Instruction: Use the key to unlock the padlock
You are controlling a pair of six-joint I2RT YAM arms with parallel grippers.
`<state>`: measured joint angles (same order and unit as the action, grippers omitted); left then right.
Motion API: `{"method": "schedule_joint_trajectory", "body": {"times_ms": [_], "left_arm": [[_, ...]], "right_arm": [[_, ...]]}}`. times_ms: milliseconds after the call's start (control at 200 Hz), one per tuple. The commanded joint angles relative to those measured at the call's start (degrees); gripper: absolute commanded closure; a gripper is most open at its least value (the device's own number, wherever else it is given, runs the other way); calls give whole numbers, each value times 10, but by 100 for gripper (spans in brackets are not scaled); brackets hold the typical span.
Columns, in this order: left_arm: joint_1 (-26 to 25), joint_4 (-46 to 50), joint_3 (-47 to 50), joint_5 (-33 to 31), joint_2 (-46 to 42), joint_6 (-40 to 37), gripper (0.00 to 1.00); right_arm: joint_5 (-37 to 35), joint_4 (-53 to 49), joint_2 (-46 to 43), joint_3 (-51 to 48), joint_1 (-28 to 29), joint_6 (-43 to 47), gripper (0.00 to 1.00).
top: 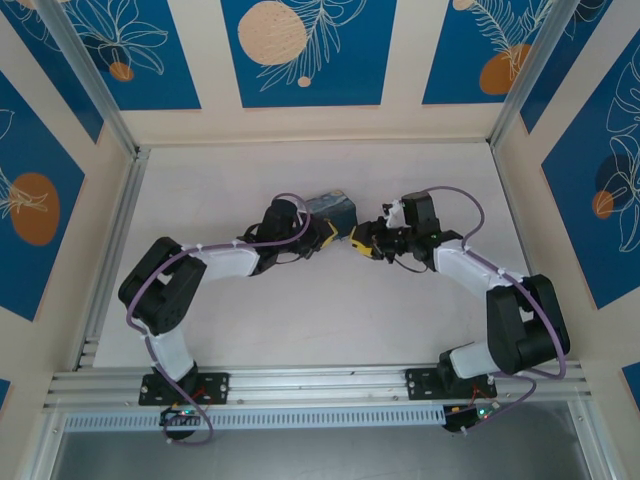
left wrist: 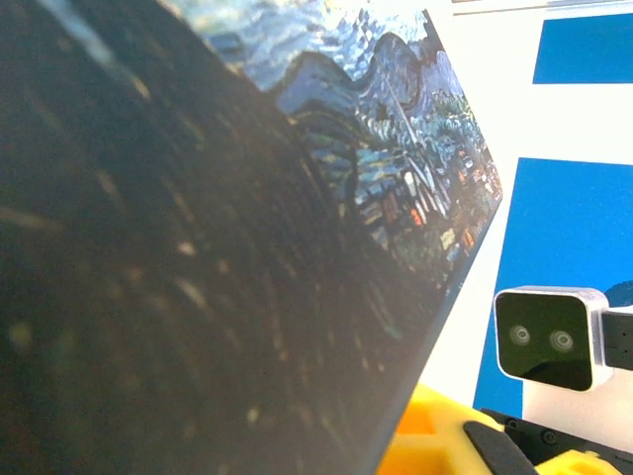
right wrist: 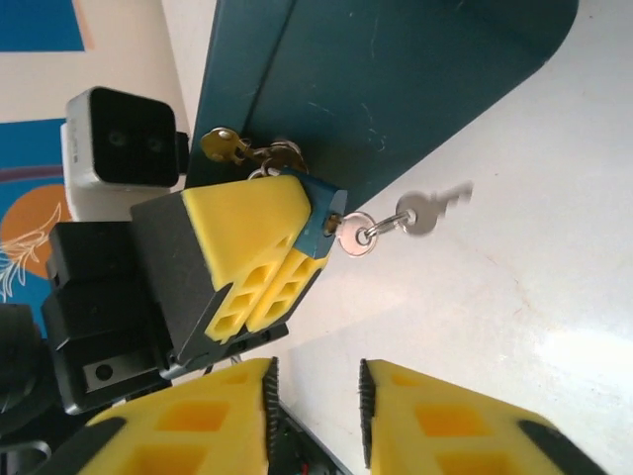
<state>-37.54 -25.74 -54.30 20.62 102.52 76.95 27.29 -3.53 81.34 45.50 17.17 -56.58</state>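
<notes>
Padlock (right wrist: 326, 213): clamped in left gripper (right wrist: 297, 247). Key (right wrist: 350, 237): seated in padlock. Right gripper (right wrist: 315, 406): apart, empty, near padlock; pinch key head squarely, twist.

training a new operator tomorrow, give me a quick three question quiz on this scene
1. True or false: the fingers of the right gripper stand open with nothing between them.
2. The fingers of the left gripper grip: A) the padlock B) a cloth C) nothing.
3. Which big thing lies right beside the padlock?
Key: 1 true; 2 A; 3 the painted tin.
</notes>
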Motion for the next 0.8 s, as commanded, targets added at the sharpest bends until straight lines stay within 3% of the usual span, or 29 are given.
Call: {"method": "schedule_joint_trajectory", "body": {"times_ms": [0,160,290,795], "left_arm": [[1,-8,-5,17,8,-14,100],[1,6,-14,25,8,-15,100],[2,17,-20,33,9,-18,100],[9,92,-63,88,12,-53,100]], "right_arm": [[-19,-46,9,36,16,42,76],[-153,-167,5,97,62,161,60],[-229,-202,4,114,80,231,51],[-351,-159,31,101,135,386,55]]}}
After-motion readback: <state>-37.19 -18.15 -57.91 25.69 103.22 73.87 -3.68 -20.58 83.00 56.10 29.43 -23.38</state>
